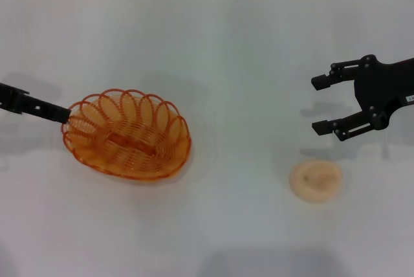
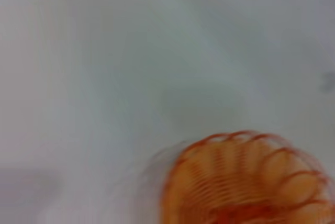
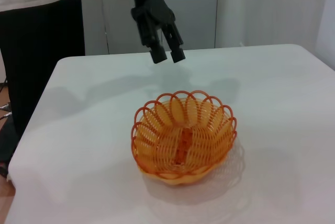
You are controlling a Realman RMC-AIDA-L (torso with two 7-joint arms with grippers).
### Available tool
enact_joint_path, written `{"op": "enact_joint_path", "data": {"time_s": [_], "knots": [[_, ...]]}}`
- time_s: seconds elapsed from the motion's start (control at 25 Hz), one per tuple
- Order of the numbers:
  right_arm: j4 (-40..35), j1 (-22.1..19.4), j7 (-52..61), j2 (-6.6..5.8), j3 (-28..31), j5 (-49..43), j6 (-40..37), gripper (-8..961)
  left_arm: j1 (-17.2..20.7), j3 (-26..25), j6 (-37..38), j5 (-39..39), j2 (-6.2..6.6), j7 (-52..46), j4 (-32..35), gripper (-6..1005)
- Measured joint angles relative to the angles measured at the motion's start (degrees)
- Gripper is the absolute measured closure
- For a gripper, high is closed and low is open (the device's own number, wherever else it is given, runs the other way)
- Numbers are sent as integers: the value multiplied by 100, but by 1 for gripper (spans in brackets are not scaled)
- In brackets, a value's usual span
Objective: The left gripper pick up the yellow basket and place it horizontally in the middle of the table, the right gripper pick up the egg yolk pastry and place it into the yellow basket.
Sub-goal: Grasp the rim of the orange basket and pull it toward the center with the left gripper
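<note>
In the head view, the left gripper (image 1: 63,114) is reaching in from the left edge, its tip showing right at the left end of the yellow basket (image 1: 97,120). From this angle its thin fingers are overlapping into one dark bar. The basket is sitting upright on the table (image 1: 226,44), left of the middle, with its long axis slightly slanted and nothing inside it. On the right, the right gripper (image 1: 317,105) is hanging with its fingers wide apart and empty, near the egg yolk pastry (image 1: 315,180), which is lying on the table apart from it.

In the left wrist view, only part of the yellow basket (image 2: 246,182), its scalloped rim and woven inside, is showing against the white table (image 2: 131,51); the arm's own fingers are not appearing.

In the right wrist view, the left gripper (image 3: 168,55) is hovering above the table (image 3: 288,103) beyond the far side of the yellow basket (image 3: 157,130). Its fingertips are wide apart and gripping nothing, and no wire is lying between them.

The basket pickup seems to be the step in hand. To do it well, the left gripper should probably be lowering until one rim loop is sitting squarely between the fingers. It should then be clamping firmly and lifting level so the light wire frame is not swinging. The basket should be going down in the middle with its long axis running across.
</note>
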Motion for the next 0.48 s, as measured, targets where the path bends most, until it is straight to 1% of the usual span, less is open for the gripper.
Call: {"op": "enact_joint_path", "data": {"time_s": [0.16,0.32,0.48], "knots": [[0,5,-31,19,0,0,6,136,-181,214,-200,770,-101,-190,42,144],[0,32,-58,62,0,0,8,139,-214,474,-518,915,-183,-247,-149,144],[-11,23,-59,71,0,0,6,141,-325,664,-898,927,-202,-256,-600,145]]}}
